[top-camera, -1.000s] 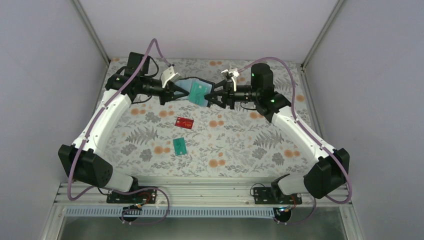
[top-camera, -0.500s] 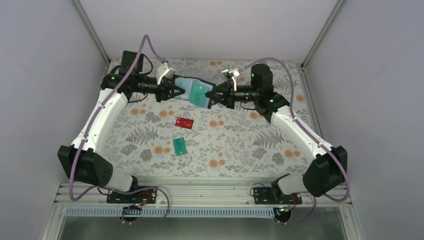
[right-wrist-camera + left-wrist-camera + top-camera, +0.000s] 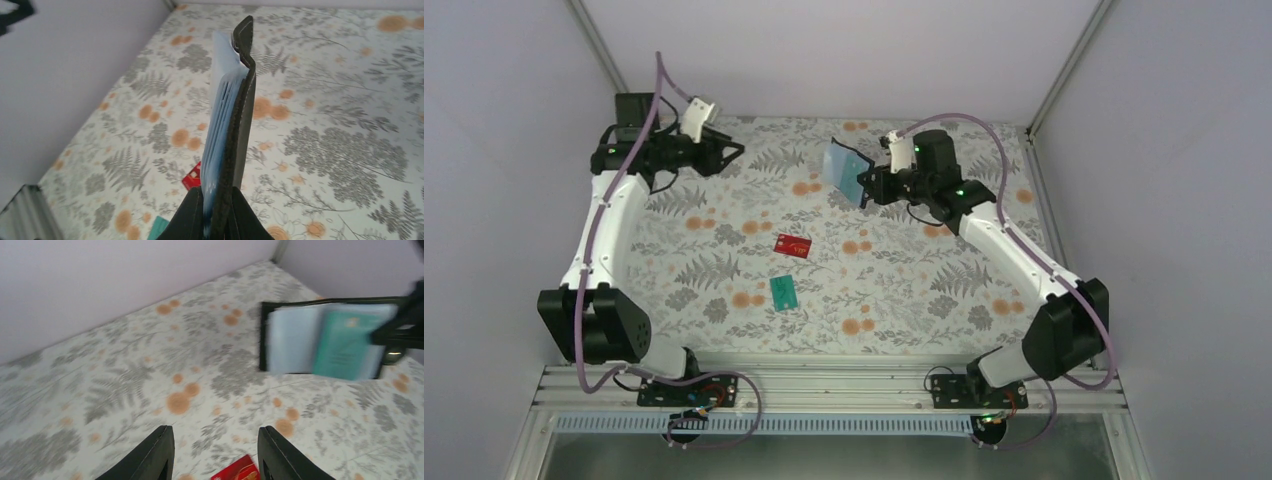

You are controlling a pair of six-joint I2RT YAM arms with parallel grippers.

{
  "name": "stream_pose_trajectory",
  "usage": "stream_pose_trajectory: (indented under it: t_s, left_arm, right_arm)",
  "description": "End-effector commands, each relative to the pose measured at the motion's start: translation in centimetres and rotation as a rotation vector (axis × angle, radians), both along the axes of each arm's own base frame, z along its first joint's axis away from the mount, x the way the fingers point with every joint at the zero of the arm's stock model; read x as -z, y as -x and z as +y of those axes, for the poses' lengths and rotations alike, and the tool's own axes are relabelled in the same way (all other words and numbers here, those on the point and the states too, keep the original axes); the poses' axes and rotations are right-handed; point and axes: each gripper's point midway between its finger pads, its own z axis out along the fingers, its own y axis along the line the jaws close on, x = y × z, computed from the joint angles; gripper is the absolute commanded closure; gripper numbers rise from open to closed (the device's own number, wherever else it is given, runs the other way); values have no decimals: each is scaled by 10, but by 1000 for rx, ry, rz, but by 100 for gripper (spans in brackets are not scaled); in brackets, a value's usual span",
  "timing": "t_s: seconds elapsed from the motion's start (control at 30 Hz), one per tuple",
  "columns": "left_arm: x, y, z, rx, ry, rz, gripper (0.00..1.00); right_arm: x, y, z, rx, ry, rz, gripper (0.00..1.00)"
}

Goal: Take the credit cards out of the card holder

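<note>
- Card holder [image 3: 846,170] is held up over the far middle of the counter [image 3: 904,290], spread open, with its pale blue-grey inner face turned toward the left arm.
- Right hand [image 3: 865,186] pinches the holder's edge. Its wrist view shows the wallet edge-on and upright between the two fingers [image 3: 192,215], which are pressed against both sides.
- One teal-green card [image 3: 345,342] sits in a pocket on the holder's inner face; the left wrist view blurs it.
- Left hand [image 3: 216,432] hangs at the far left of the counter, well apart from the holder, its fingers spread with nothing between them.
- Red card [image 3: 793,245] lies flat on the counter near the middle.
- Loose teal-green card [image 3: 783,291] lies flat just nearer the arm bases than the red one, apart from it.
</note>
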Motion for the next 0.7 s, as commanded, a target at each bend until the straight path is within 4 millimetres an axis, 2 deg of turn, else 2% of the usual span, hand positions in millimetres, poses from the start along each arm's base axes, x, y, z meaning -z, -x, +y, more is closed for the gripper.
stream_pose_trajectory:
  t_s: [0.0,0.07,0.17,0.27,0.37,0.47,0.67]
  left_arm:
    - [-36,42,-71,252,-16,-131,56]
    - [-29,69,-110,419,30,-95,56]
    - [-8,83,-135,523,79,0,56]
    - [10,81,-140,531,64,42,56]
    - [10,81,-139,527,43,21,56]
    - [10,89,-140,541,40,-10,56]
    - [14,107,-149,610,51,6,59]
  right_arm:
    - [-8,-16,2,117,95,-36,96]
    - [-13,-6,20,3,54,-52,96]
    - [-26,22,44,-219,-52,-95,96]
    - [-39,49,55,-392,-113,-157,96]
    - [-47,65,56,-486,-142,-217,96]
    - [-57,86,60,-601,-199,-252,96]
    - [-66,104,61,-702,-249,-292,96]
